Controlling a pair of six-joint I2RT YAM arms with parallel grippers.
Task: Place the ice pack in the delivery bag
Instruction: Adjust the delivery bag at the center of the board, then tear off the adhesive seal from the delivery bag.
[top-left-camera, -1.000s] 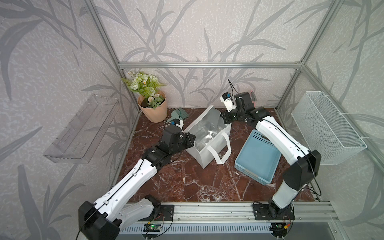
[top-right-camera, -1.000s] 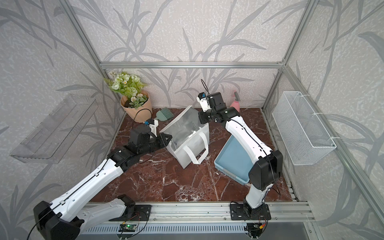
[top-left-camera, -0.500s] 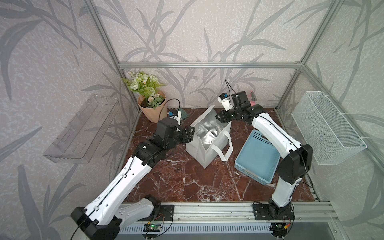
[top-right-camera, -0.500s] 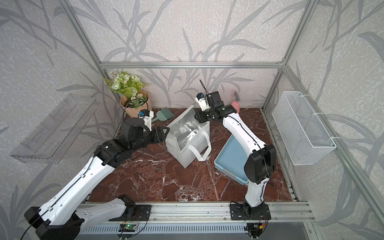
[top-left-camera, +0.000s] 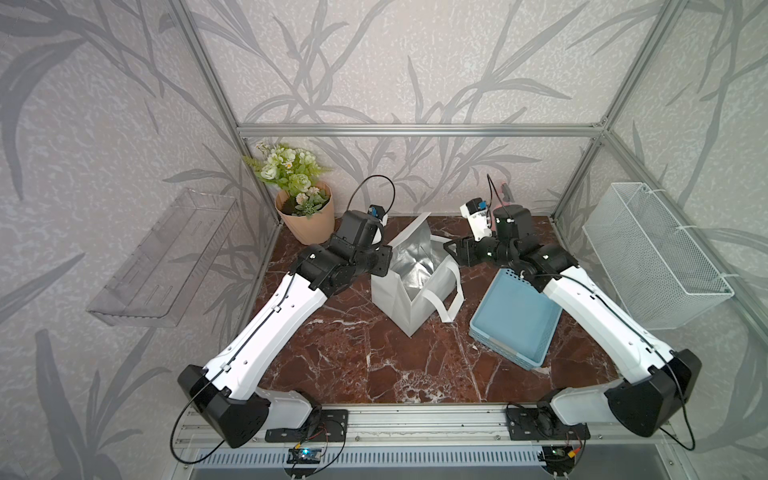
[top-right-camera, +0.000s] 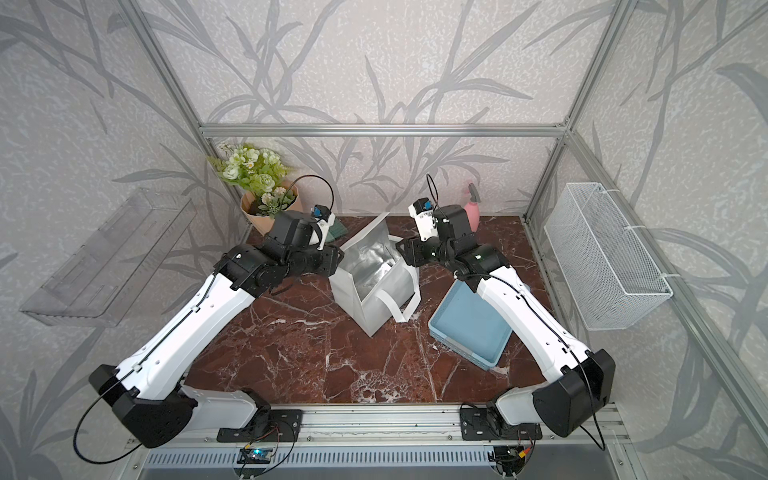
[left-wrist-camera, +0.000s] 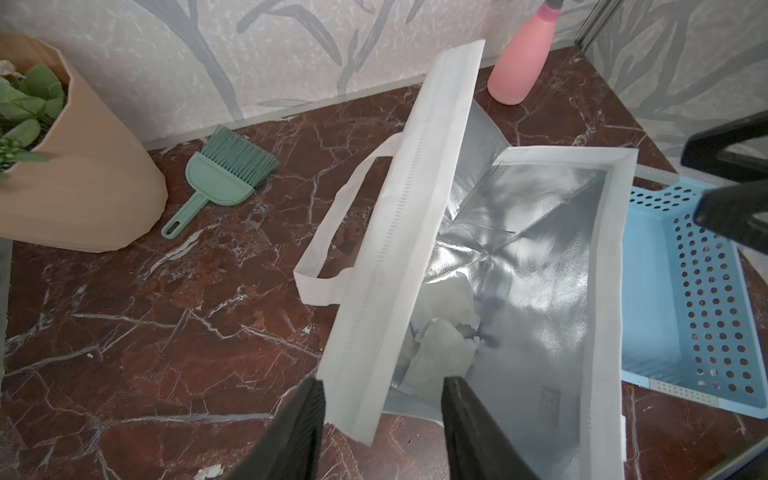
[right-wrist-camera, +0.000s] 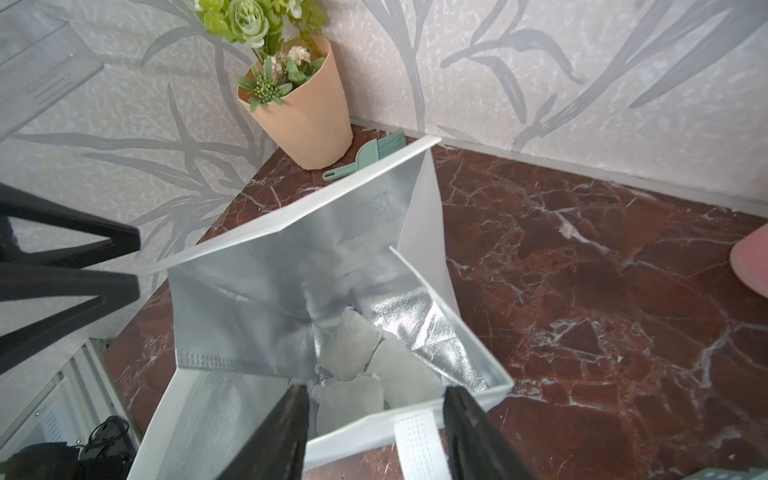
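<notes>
The delivery bag (top-left-camera: 399, 297) stands open in the middle of the marble table (top-left-camera: 365, 365). Its flap lid is up toward the back wall, and the foil lining shows in both top views. And there's the ice pack (right-wrist-camera: 353, 349), right down at the bottom of the bag, its pale pouches lying against the foil.

The left gripper (left-wrist-camera: 382, 382) sits at the bag's left side with its jaws apart. The edge of the flap passes between its fingers (left-wrist-camera: 299, 424), with a clear gap on the inner side, so nothing is clamped. The right gripper (right-wrist-camera: 376, 390) hovers over the opposite rim, also spread wide. The rim and a white handle strap (right-wrist-camera: 419, 444) lie below the gap, and it grasps nothing.

A blue tray (top-left-camera: 515, 328) lies just beside the bag on the right, partly under the right arm. A plant pot (top-left-camera: 309, 222) stands in the back left corner with a small green brush (left-wrist-camera: 220, 178) next to it. A pink bottle (left-wrist-camera: 519, 62) stands against the back wall.
</notes>
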